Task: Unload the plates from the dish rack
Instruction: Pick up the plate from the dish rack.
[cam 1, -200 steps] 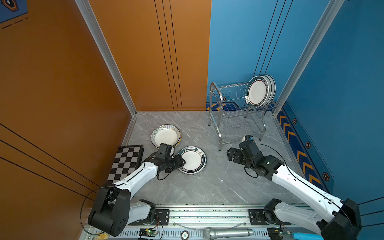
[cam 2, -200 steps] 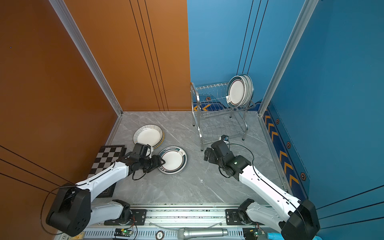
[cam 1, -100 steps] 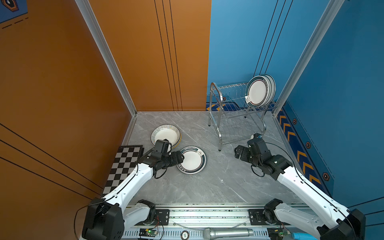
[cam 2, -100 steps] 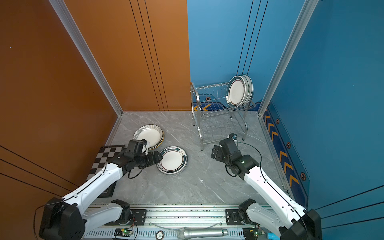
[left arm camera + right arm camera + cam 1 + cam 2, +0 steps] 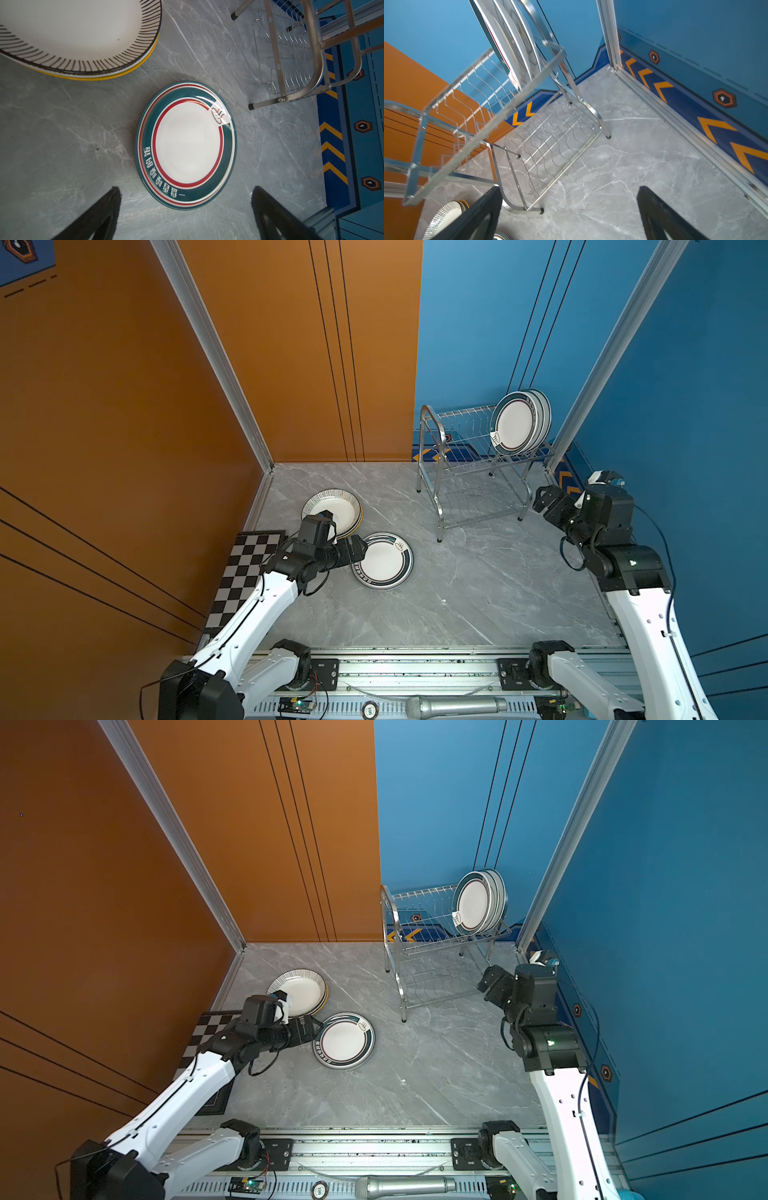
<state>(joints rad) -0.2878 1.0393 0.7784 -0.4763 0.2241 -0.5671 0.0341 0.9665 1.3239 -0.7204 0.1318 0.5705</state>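
The left claw is released: in the left wrist view its two black fingers stand wide apart, and the near edge of a dark-banded plate lies between them, clear of both. That plate lies flat on the grey marble counter, left of centre in both top views, white in the middle with a red ring, a teal band and white Chinese characters. A second rim shows just under it.

Up and to the left of it, nearly touching, is a stack of plates with a finely striped plate on top and yellow edges beneath. The left arm's wrist covers the lower edge of that stack. A chequered board lies at the left edge of the counter, partly under that arm.

The dish rack stands in the upper right part of the counter, against the blue wall. Several plates stand on edge, close together, at the right end of its upper shelf; the front one has a dark band. The lower shelf holds nothing.

The right claw is also released, jaws spread with nothing between them in the right wrist view. It hangs near the rack's lower right leg, touching neither rack nor plates.
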